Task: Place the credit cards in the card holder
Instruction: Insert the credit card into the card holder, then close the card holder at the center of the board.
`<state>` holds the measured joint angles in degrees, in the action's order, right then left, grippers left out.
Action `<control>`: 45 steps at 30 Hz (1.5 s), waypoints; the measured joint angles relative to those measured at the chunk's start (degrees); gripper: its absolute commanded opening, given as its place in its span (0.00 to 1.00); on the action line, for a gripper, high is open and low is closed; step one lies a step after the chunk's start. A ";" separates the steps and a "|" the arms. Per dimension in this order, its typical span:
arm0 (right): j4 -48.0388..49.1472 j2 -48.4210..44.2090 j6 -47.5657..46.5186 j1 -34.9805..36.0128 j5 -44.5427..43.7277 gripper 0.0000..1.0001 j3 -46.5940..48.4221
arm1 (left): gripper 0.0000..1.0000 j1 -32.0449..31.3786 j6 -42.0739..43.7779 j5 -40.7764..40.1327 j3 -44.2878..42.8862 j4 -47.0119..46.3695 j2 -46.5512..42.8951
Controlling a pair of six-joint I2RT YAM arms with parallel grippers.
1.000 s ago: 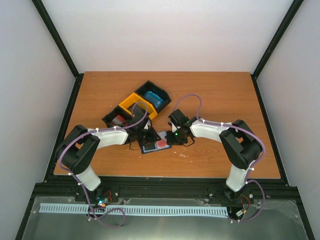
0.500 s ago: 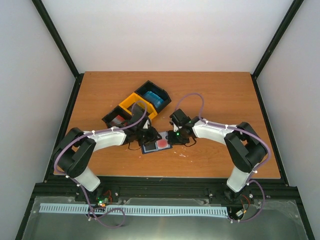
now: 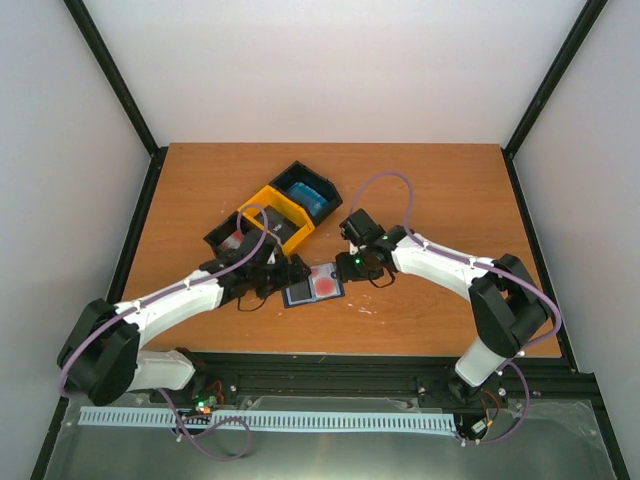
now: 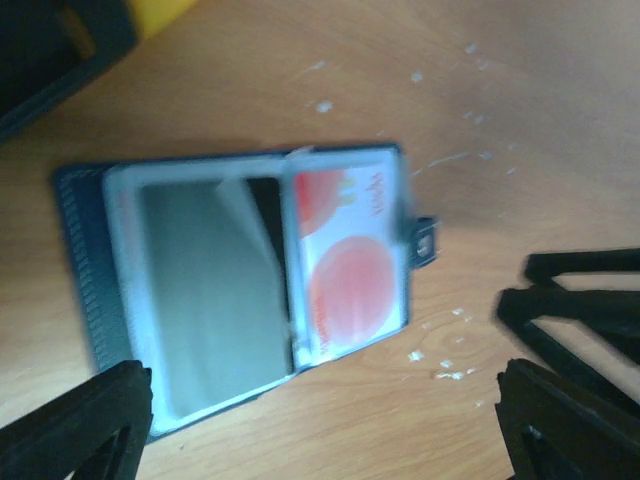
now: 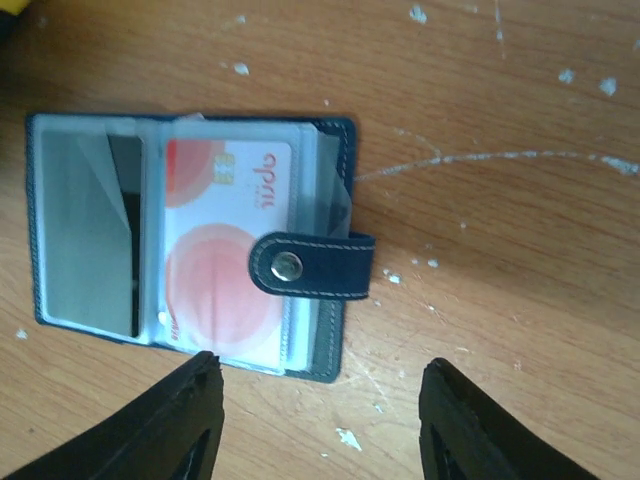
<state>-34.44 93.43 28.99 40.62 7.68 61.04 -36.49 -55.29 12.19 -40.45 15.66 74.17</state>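
The card holder (image 3: 300, 295) lies open and flat on the table (image 3: 430, 200), with a red card (image 3: 325, 287) tucked in the clear pocket of its 3 o'clock half. The left gripper (image 3: 283, 270) hangs at its 10 o'clock and the right gripper (image 3: 353, 264) at 2 o'clock, the left spread wide, the right half open, both empty.
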 measured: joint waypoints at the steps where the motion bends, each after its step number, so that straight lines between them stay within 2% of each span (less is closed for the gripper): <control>1: -0.57 0.07 -0.13 0.26 -0.63 0.57 0.66 | 1.00 0.00 0.24 -0.55 0.76 0.74 -0.68; 8: -2.82 3.89 -0.85 3.72 -4.83 0.62 6.95 | 1.00 0.59 -0.57 -1.44 8.26 2.38 -3.76; 13: -3.98 8.74 -1.29 5.44 -7.04 0.65 9.62 | 1.00 2.47 -1.05 0.98 12.22 -0.28 -4.48; 18: -4.83 12.39 -1.77 5.66 -8.11 0.73 11.15 | 1.00 4.96 -1.07 4.96 13.14 -5.03 -3.34; 28: -3.28 12.94 0.85 3.74 -5.40 0.74 10.99 | 1.00 5.97 -0.55 8.22 12.44 -10.27 0.55; 32: -1.49 12.90 3.39 3.37 -3.15 0.75 8.24 | 1.00 5.97 -0.24 8.63 11.82 -11.41 1.86; 35: -0.20 12.31 4.98 3.34 -1.55 0.71 5.62 | 1.00 5.97 -0.22 8.63 11.65 -12.07 2.43; 39: 1.27 11.02 6.43 3.34 0.39 0.58 3.63 | 1.00 5.97 -0.20 8.63 11.50 -12.70 2.84; 45: 3.02 10.93 7.15 3.23 2.56 0.48 2.62 | 1.00 5.99 -0.07 9.18 11.52 -13.90 3.37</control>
<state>-31.42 104.36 36.14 43.86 10.24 63.66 -30.50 -55.35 21.37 -28.93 1.76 77.54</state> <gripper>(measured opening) 0.514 0.997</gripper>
